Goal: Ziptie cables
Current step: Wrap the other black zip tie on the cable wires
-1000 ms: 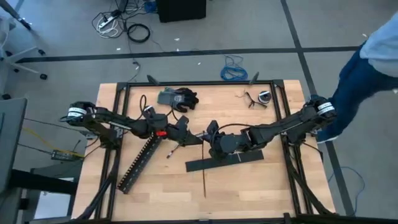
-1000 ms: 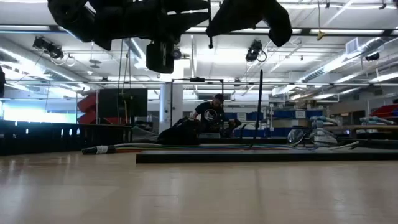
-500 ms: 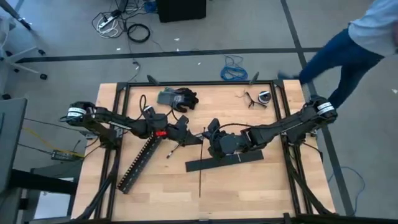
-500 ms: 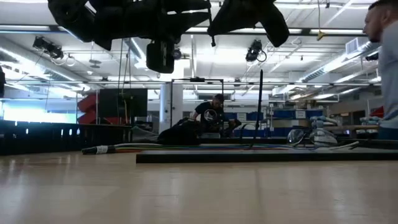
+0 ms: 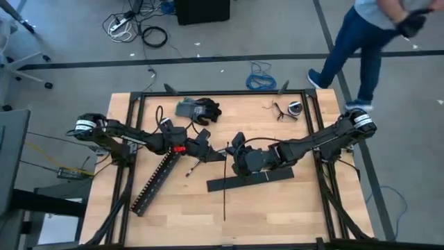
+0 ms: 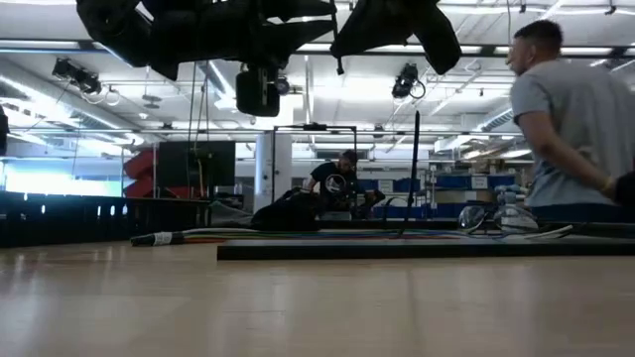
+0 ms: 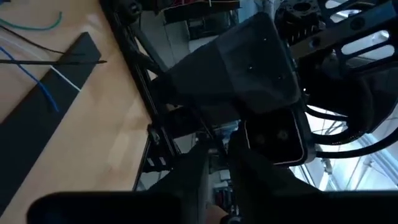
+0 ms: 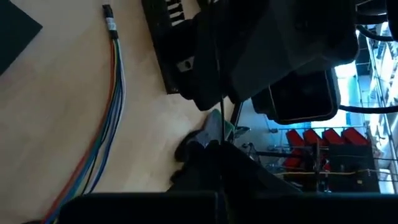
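The right tool [image 5: 234,147] hangs over the middle of the pale wooden desk [image 5: 277,215], tip to tip with the left tool [image 5: 208,149]. In its own wrist view, the right tool is pinched together on a long, very thin black plastic ziptie [image 5: 225,194]. From above, the strip trails from that tool across the wide flat black bar [image 5: 222,184] toward the desk's near edge. Whether the left tool is apart or together cannot be told, though a thin dark strip runs toward it in both wrist views.

The cables [image 8: 115,93], a loose bundle of thin blue, green and grey wires, lie flat on the desk beneath the tools and neither tool holds them.

The main risk seems to be the handover. The ziptie is slim and springy, so a light or off-centre pinch could let it twist or slip out. Its long free tail may also snag on the bar. With the two tools this close, a small misjudged move could knock them together. Because the wires fan loosely, a loop passed round them may miss some strands. A person [image 5: 361,35] walks past beyond the far corner, well apart from the arms.
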Robot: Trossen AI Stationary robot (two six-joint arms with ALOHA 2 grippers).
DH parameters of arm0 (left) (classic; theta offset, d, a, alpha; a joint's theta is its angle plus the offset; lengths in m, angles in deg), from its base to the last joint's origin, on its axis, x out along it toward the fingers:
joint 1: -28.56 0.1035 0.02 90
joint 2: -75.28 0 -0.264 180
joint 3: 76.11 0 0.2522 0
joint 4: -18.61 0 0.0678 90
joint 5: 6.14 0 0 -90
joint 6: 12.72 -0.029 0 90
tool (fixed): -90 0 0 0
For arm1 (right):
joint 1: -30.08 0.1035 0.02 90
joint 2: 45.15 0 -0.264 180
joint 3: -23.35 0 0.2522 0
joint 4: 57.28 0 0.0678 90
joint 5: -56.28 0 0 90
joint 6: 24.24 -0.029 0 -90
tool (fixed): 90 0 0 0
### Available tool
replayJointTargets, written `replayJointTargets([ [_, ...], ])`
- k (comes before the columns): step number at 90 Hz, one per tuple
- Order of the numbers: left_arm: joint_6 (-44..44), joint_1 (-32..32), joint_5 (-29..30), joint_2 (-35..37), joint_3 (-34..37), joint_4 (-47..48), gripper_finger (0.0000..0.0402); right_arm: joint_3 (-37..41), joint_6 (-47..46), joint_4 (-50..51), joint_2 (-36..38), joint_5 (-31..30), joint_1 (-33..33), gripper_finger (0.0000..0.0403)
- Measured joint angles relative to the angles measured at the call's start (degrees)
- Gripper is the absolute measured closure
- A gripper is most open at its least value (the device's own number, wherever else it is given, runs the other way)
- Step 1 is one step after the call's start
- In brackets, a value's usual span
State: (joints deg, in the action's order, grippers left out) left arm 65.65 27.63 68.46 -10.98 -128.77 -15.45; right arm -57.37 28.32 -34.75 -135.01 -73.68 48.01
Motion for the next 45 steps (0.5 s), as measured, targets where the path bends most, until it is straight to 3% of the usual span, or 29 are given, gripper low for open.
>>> replayJointTargets([
  [45,-4.22,-0.02,1.84,-0.02,0.0,0.38,0.0401,0.0,-0.17,-0.13,0.0,0.84,-0.04,0.0403],
])
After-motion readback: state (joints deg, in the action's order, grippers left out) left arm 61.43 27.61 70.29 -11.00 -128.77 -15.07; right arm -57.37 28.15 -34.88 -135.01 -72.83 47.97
